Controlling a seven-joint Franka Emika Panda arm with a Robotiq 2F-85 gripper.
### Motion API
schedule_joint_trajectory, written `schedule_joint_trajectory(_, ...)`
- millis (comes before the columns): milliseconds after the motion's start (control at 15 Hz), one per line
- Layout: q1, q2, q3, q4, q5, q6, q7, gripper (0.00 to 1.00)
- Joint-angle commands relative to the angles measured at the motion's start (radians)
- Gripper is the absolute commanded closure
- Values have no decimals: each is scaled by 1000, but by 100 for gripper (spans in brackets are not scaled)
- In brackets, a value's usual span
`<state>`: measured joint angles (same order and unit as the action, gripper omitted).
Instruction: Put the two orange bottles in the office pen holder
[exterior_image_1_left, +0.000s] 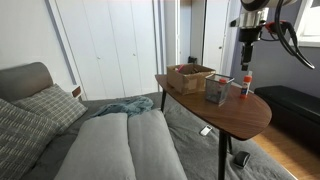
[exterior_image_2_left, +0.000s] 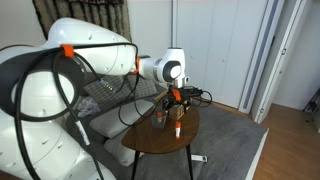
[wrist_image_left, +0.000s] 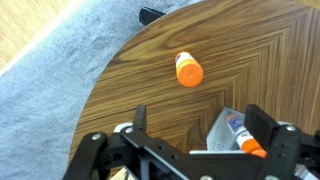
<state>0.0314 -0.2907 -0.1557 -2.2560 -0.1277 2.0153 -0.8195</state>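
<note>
The end effector hangs released and empty at the bottom of the wrist view. One bottle stands upright on the tabletop at frame centre, apart from the holder at lower right, where the other bottle already sits inside. An off-centre descent could, I judge, tip the slim standing bottle and roll it off the nearby edge. Counted: two bottles, one holder, one brown box.

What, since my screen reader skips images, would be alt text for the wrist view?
An orange bottle stands upright on the wooden table, below the open gripper. A second bottle rests in the mesh pen holder at lower right.
</note>
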Motion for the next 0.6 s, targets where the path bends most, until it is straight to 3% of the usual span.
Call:
schedule_joint_trajectory(0, -19, 36, -12, 13, 35, -11, -56, 0)
schedule_joint_trajectory(533, -37, 81, -9, 9, 76, -56, -55, 0)
